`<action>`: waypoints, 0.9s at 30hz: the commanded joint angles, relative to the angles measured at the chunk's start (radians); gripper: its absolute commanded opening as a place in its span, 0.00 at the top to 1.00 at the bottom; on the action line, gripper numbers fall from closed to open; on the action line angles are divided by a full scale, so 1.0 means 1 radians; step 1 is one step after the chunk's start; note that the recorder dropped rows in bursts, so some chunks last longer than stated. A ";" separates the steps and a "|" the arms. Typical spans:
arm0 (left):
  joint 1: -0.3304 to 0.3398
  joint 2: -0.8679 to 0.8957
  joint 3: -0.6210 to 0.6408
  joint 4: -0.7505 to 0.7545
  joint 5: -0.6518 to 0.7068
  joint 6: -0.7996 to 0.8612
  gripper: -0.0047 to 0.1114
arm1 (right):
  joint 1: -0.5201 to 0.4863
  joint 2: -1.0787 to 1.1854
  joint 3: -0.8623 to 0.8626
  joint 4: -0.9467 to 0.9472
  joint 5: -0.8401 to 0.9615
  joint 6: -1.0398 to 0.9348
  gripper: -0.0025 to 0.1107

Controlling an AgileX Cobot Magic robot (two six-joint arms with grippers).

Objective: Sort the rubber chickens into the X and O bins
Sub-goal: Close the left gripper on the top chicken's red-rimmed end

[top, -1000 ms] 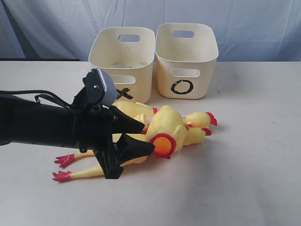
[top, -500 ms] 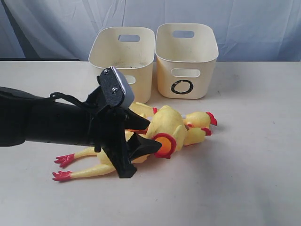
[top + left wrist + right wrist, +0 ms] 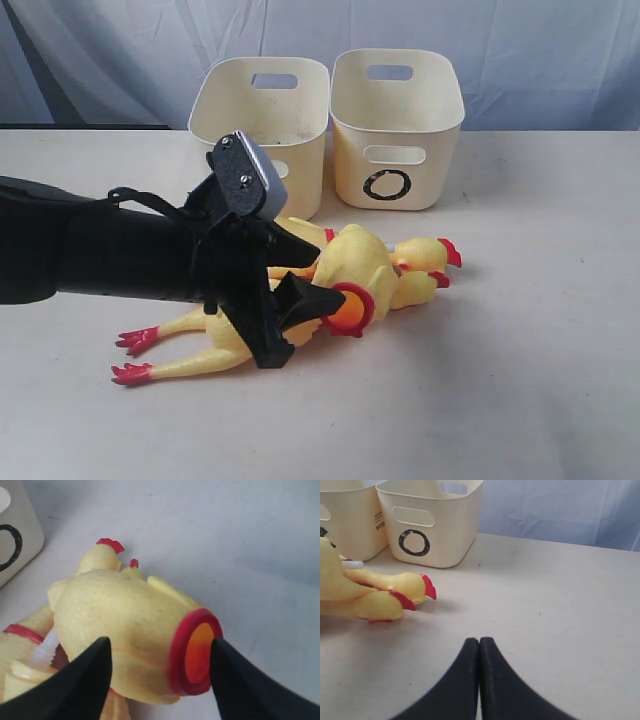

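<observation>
A plump yellow rubber chicken point(image 3: 358, 268) with a red-ringed orange end point(image 3: 197, 651) lies on top of the pile in front of the bins. My left gripper point(image 3: 318, 277) is open, and its black fingers point(image 3: 85, 680) are just short of that chicken's body point(image 3: 125, 625). One long chicken lies under it, its red feet point(image 3: 135, 340) pointing left. Another small chicken point(image 3: 425, 255) lies to the right, red comb outward. The X bin point(image 3: 262, 115) and O bin point(image 3: 398, 120) stand side by side behind. My right gripper point(image 3: 479, 641) is shut and empty, well above the table, away from the chickens point(image 3: 375, 597).
The black left arm point(image 3: 90, 255) crosses the left half of the table and hides the X mark. A blue-grey cloth point(image 3: 540, 50) hangs behind the bins. Bare table point(image 3: 520, 360) lies right of and in front of the pile.
The left gripper has pushed right and slightly up, so its open fingers are now just short of the plump chicken. Chickens, bins and the right gripper have not moved.
</observation>
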State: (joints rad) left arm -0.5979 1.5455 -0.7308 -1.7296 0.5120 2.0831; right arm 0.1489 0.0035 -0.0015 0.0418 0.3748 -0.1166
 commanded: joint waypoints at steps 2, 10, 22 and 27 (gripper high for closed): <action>-0.005 0.001 -0.005 -0.015 0.010 -0.016 0.48 | 0.004 -0.004 0.001 0.000 -0.013 -0.001 0.99; -0.005 0.002 -0.005 -0.015 0.037 -0.043 0.48 | 0.004 -0.004 0.001 0.000 -0.013 -0.001 0.99; -0.005 0.002 -0.005 0.007 0.006 -0.064 0.48 | 0.004 -0.004 0.001 0.000 -0.011 -0.001 0.99; -0.005 0.024 -0.005 0.004 0.015 -0.064 0.48 | 0.004 -0.004 0.001 0.000 -0.011 -0.001 0.99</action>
State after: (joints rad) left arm -0.5979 1.5544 -0.7308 -1.7211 0.5184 2.0275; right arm 0.1489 0.0035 -0.0015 0.0418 0.3748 -0.1166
